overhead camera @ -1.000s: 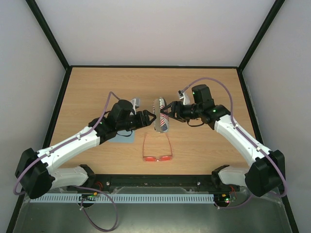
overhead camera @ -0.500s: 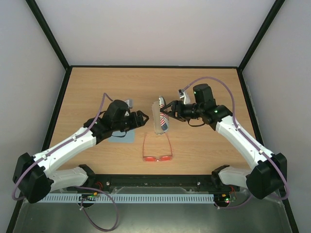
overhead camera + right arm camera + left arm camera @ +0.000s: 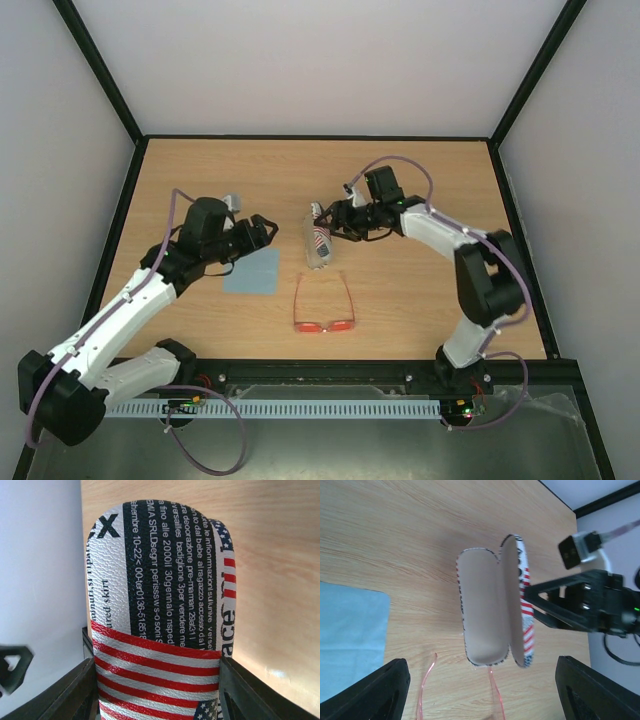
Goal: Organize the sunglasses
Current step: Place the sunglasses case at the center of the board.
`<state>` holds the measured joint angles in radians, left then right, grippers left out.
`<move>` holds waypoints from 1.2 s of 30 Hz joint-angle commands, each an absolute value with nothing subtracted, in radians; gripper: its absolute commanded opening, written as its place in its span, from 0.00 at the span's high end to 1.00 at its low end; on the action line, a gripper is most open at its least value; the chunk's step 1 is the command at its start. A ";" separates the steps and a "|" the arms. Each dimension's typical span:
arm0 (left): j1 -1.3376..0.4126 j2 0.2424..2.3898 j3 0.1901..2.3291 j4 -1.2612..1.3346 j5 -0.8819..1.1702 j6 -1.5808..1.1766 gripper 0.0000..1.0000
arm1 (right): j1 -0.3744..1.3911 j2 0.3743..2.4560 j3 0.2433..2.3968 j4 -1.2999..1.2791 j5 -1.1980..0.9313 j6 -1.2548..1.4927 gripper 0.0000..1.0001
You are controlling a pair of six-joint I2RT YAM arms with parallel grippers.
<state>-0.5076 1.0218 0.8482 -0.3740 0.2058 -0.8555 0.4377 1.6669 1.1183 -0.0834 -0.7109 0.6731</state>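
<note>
left gripper [image 3: 265,230]: fingers [image 3: 372,695] are seen spread wide in the left wrist view, with nothing held between them. The sunglasses [image 3: 324,325] are placed at about 4 o'clock from it in the top view, well apart. In the left wrist view only the two temple arm tips are caught, at 6 o'clock in the frame, inside the span of the fingers but untouched.

right gripper [image 3: 336,222]: fingers [image 3: 72,695] are closed on the raised lid of the flag-patterned case [image 3: 318,242]; in the right wrist view the lid is seen wedged between both pads. The sunglasses are found at 6 o'clock from this gripper in the top view, apart, no contact.

The case is held open, tan lining exposed, lid stood up on its 3 o'clock side in the left wrist view.

The sunglasses are laid flat on the table [image 3: 430,180], arms unfolded and pointed to 12 o'clock at the case, lens front at 6 o'clock. Arm tips are near the case's near end; contact cannot be told.

A light-blue cloth [image 3: 252,272] is laid flat at 10 o'clock from the sunglasses, at 6 o'clock from the left gripper.
</note>
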 commanded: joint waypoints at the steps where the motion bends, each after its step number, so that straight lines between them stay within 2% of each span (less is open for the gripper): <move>1: -0.460 0.998 0.840 -0.420 0.256 -0.811 0.18 | 0.422 1.810 1.213 0.044 -0.811 0.647 0.82; 6: -0.433 1.005 0.828 -0.422 0.276 -0.790 0.18 | 0.402 1.944 1.238 0.168 -0.878 0.671 0.80; 13: -0.417 1.047 0.831 -0.402 0.294 -0.773 0.18 | 0.372 2.055 1.273 0.201 -0.905 0.645 0.76; 24: -0.416 1.067 0.831 -0.386 0.305 -0.772 0.18 | 0.331 2.063 1.289 0.151 -0.903 0.598 0.37; 36: -0.416 1.041 0.820 -0.386 0.314 -0.778 0.19 | 0.331 2.039 1.303 0.064 -0.849 0.559 0.18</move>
